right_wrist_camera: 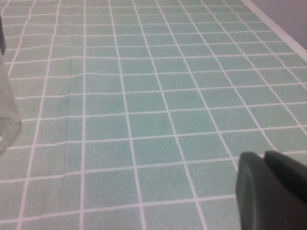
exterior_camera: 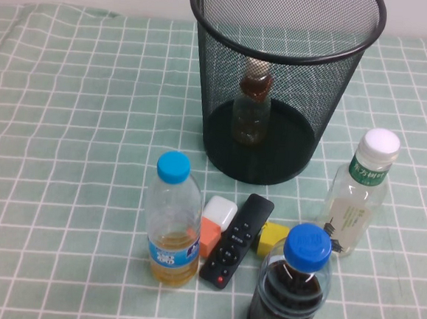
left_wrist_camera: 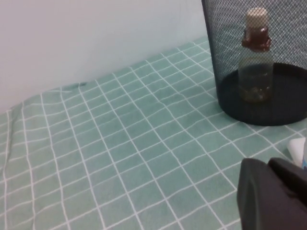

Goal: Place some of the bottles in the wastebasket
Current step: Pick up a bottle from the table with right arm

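Observation:
The small bottle (exterior_camera: pixel 251 107) with beige cap and amber-brown neck stands upright inside the black wire-mesh wastebasket (exterior_camera: pixel 211 93) at the table's far middle. Both also show in the left wrist view, the bottle (left_wrist_camera: pixel 256 57) inside the wastebasket (left_wrist_camera: pixel 220 57). The taller bottle (exterior_camera: pixel 359 193) with white cap and green label stands on the cloth to the right of the wastebasket. Neither gripper shows in the high view. My left gripper (left_wrist_camera: pixel 267 164) is shut and empty, low over the cloth, left of the wastebasket. My right gripper (right_wrist_camera: pixel 264 155) is shut and empty over bare cloth.
A blue-capped bottle with yellow liquid (exterior_camera: pixel 171 223) and a blue-capped dark-liquid bottle (exterior_camera: pixel 292 291) stand near the front. Between them lie a white-and-orange block (exterior_camera: pixel 214 222), a black remote (exterior_camera: pixel 237 240) and a yellow object (exterior_camera: pixel 272 236). A clear bottle's side (right_wrist_camera: pixel 7 105) shows in the right wrist view.

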Controlling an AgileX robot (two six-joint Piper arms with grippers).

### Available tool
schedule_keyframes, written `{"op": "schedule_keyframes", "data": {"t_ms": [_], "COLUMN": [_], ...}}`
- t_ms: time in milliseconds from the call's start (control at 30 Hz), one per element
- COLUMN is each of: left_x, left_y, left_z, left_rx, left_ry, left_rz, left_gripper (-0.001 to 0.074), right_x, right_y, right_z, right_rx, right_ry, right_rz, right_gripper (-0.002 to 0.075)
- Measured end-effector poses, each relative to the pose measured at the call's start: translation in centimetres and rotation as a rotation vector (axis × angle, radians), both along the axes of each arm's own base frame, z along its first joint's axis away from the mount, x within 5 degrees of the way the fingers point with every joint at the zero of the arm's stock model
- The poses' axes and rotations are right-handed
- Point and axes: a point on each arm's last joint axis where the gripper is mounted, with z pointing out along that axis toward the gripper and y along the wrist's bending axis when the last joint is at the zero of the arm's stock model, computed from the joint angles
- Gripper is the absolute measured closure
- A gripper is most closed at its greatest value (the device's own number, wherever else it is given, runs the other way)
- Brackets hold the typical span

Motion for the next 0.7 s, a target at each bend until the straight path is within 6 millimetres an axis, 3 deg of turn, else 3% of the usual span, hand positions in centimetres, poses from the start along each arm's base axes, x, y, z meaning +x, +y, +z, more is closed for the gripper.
{"op": "schedule_keyframes", "data": {"t_ms": [367,700], "left_x": [-2.0,-1.7], "left_y": [2.2,2.5], "left_z": [-8.6,-12.6], "left_rx": [-0.206,-0.24], "left_ry": [-0.234,-0.057], "left_rz": [0.273,0.368], "left_gripper": [0.0737,0.0737], "right_x": [0.0,0.0], "right_y": [0.0,0.0], "right_z": [0.0,0.0], "right_rx": [0.0,0.0], "right_ry": [0.0,0.0], "right_rz": [0.0,0.0], "right_gripper": [0.0734,0.0734]}}
